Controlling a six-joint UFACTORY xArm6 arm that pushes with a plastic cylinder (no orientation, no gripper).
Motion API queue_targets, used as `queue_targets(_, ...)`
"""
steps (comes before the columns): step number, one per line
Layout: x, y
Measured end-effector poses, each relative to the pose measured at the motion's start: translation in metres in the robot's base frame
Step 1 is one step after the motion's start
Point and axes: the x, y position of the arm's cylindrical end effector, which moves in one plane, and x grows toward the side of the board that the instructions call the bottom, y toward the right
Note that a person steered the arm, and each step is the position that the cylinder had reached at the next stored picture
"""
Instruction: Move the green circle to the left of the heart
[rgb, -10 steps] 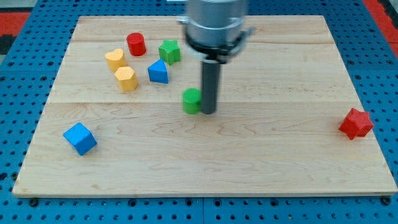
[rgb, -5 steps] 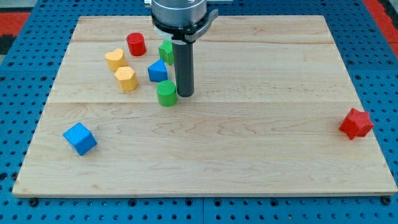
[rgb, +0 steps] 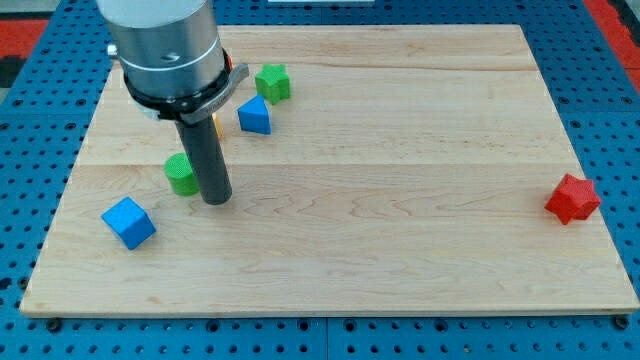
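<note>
The green circle (rgb: 181, 174) lies on the wooden board (rgb: 400, 200) at the view's left, partly covered by my rod. My tip (rgb: 215, 199) rests on the board just right of the green circle and a little below it, touching or nearly touching it. The yellow heart and the other yellow block are hidden behind the arm's grey body (rgb: 165, 45), except a sliver of yellow (rgb: 217, 128) right of the rod. The red cylinder is hidden too.
A blue cube (rgb: 128, 222) lies below and left of the green circle. A blue triangular block (rgb: 254, 116) and a green star (rgb: 272, 82) sit above and right of my tip. A red star (rgb: 572, 197) sits at the right edge.
My tip has swept left and downward, pushing the green circle from mid-board to the view's left. The arm now covers the yellow blocks and the red cylinder.
</note>
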Motion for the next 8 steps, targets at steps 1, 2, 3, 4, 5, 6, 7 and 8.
queue_targets(1,-0.011,-0.049)
queue_targets(2,-0.027,-0.077)
queue_targets(3,-0.040,-0.092)
queue_targets(4,-0.054,-0.092)
queue_targets(5,-0.067,-0.087)
queue_targets(6,-0.067,-0.058)
queue_targets(7,-0.067,-0.026)
queue_targets(8,-0.067,-0.019)
